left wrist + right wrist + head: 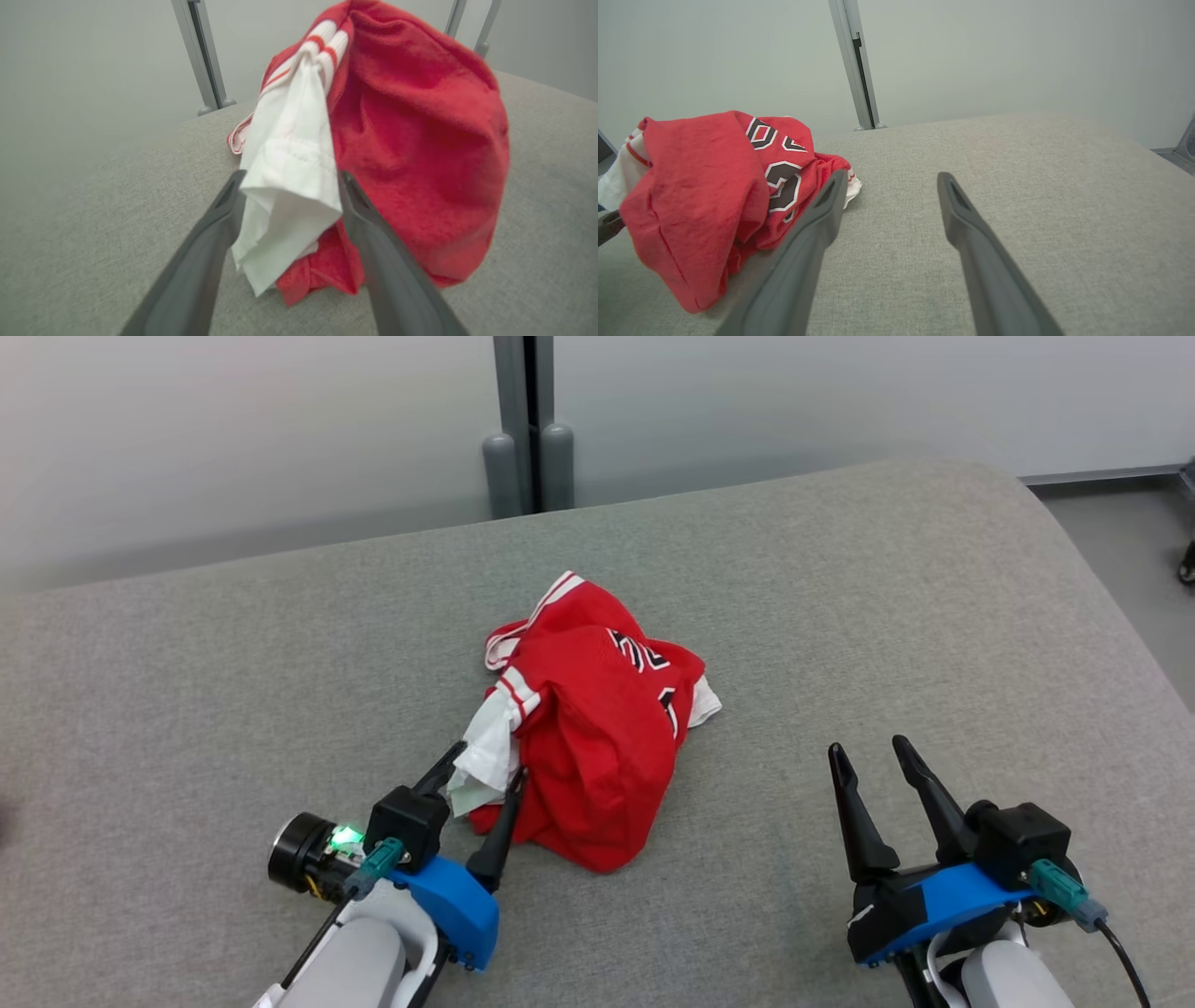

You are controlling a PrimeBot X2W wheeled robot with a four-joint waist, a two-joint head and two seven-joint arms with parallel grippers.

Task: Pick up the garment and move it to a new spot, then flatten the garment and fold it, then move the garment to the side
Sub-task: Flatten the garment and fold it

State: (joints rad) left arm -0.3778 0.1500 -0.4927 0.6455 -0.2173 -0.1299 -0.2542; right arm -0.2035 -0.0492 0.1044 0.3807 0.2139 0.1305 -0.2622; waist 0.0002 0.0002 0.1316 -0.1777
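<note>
Between the spread fingers of the left pincer (487, 761) lies a white fold of the crumpled red garment (597, 737), brushing both fingers but not clamped. The heap rests on the grey bench (840, 616), its lettering half buried in folds. Right of it, well apart, the right pincer (867, 745) gapes wide, empty.

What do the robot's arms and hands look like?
The left hand and right hand each have two long dark tapered fingers, a black block and a blue bracket. Forearms are pale grey. Each wrist has a teal plug and black cable; the left adds a green light.
</note>
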